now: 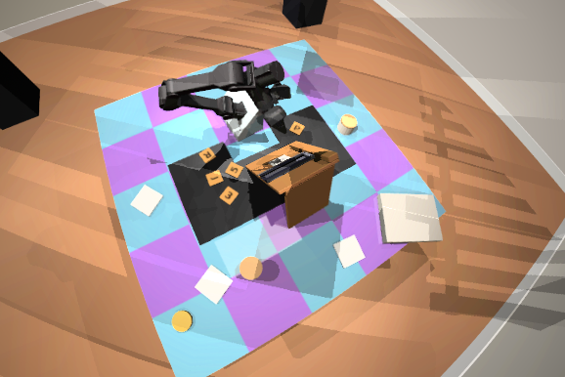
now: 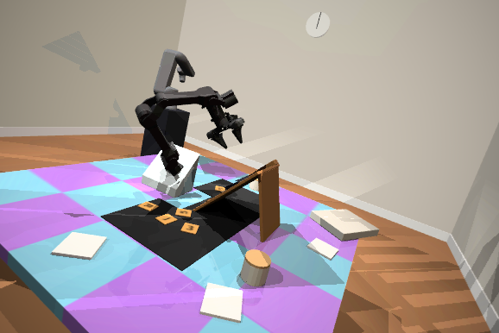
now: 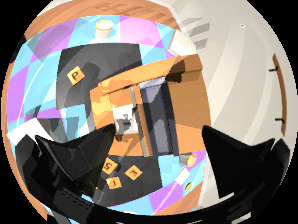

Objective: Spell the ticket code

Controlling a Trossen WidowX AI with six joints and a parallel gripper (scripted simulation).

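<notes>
Letter rail: dark, straight channel, mounted on the sloping orange-brown wooden board. Black parallel-jaw gripper: fingers apart, above the counter. Square orange letter tile "P": flat on black mat.

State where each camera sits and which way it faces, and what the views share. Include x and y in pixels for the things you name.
Top: high above the checkered counter, looking down at a slant; the arm (image 1: 200,82) (image 2: 186,97) shows folded over its white base.
Exterior: off the counter's side, above its surface, facing across it to a wall with a clock (image 2: 318,24); arm and open gripper (image 2: 230,141) (image 3: 160,129) show.
Wrist: on the arm near the gripper, looking past both fingers at the sloped board (image 1: 309,202) (image 2: 269,204) (image 3: 192,107).
Top and exterior share the whole board and five letter tiles.
</notes>
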